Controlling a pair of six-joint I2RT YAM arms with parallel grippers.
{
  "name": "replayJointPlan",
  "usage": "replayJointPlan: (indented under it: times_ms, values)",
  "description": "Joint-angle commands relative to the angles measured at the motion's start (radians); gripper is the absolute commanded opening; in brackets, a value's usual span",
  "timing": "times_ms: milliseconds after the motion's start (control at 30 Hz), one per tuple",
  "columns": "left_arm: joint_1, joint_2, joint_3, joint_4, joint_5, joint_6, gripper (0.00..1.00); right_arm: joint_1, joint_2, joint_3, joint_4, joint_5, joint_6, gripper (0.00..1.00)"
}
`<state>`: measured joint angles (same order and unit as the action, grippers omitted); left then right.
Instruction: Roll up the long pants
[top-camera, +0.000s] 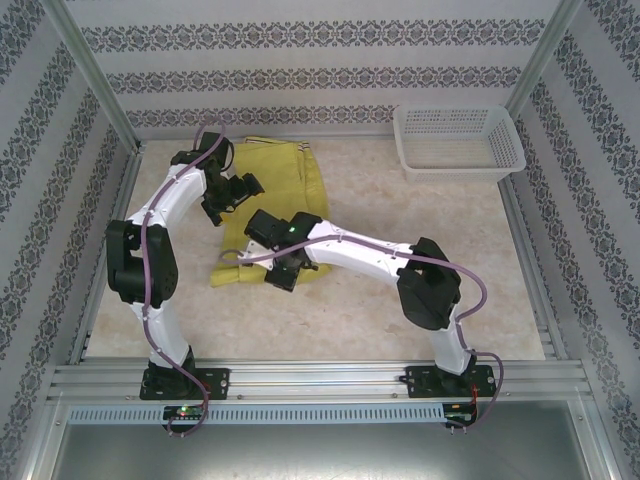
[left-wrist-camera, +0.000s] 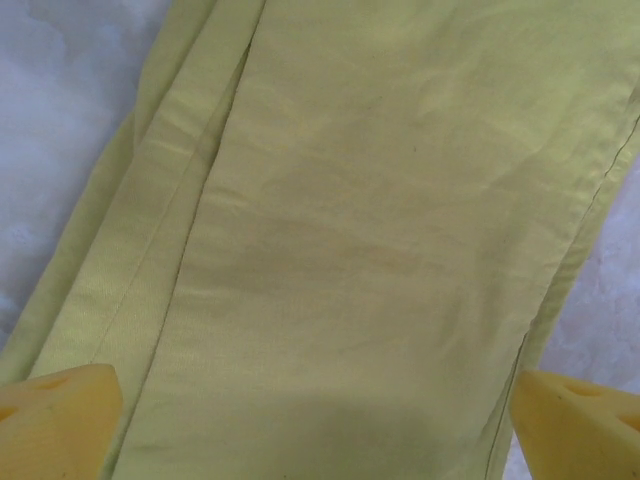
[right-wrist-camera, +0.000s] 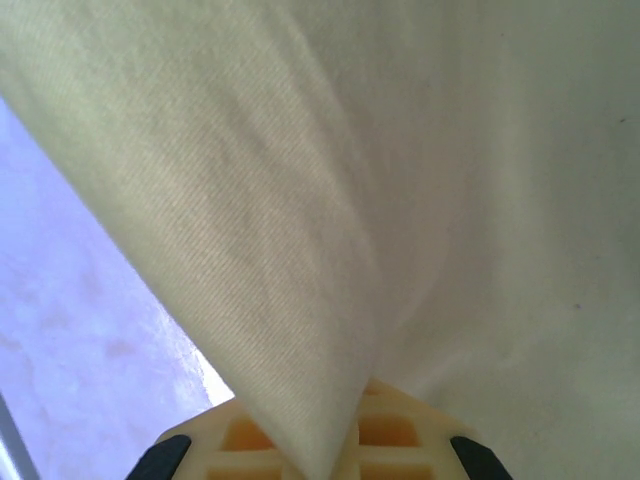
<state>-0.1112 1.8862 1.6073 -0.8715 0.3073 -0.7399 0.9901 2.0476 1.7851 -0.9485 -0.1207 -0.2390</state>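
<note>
A pale, marbled bench (top-camera: 400, 300) carries the long pants (top-camera: 275, 170), which lie under both the left end effector (top-camera: 232, 198) and the right end effector (top-camera: 283, 272). A white mesh basket (top-camera: 458, 140) stands on the bench well beyond and to the right of the right end effector.

Your right gripper (right-wrist-camera: 318, 440) pinched a fold of the long pants (right-wrist-camera: 400, 180).
You had the jaws closed on a ridge of cloth rising from the yellow pads (right-wrist-camera: 420, 425); pale yellow-green fabric spread up and right, with the whitish table (right-wrist-camera: 70, 330) bare at lower left.
</note>
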Motion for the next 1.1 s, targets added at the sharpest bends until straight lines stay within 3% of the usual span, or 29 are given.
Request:
replayJointPlan:
  times_ms: [0, 333, 867, 900, 1000, 1033, 1067]
  values:
    - [0.007, 0.011, 0.015, 0.006, 0.011, 0.014, 1.0, -0.026, 0.057, 0.086, -0.081, -0.105, -0.006, 0.0]
    - [0.005, 0.012, 0.008, 0.003, 0.012, 0.02, 1.0, -0.093, 0.176, 0.257, -0.143, -0.177, -0.017, 0.0]
    - [0.006, 0.016, -0.007, 0.014, 0.018, 0.006, 1.0, -0.199, 0.33, 0.542, -0.239, -0.184, -0.022, 0.0]
    - [0.005, 0.012, -0.009, 0.016, 0.015, 0.005, 0.91, -0.203, 0.35, 0.555, -0.24, -0.188, -0.02, 0.0]
    - [0.007, -0.002, -0.001, -0.008, -0.017, 0.004, 0.19, -0.211, 0.402, 0.582, -0.236, -0.199, -0.017, 0.0]
    - [0.006, -0.008, 0.003, -0.02, -0.033, 0.005, 0.03, -0.215, 0.414, 0.586, -0.232, -0.203, -0.015, 0.0]
    - [0.005, -0.016, 0.006, -0.034, -0.058, 0.004, 0.0, -0.221, 0.428, 0.591, -0.226, -0.21, -0.009, 0.0]
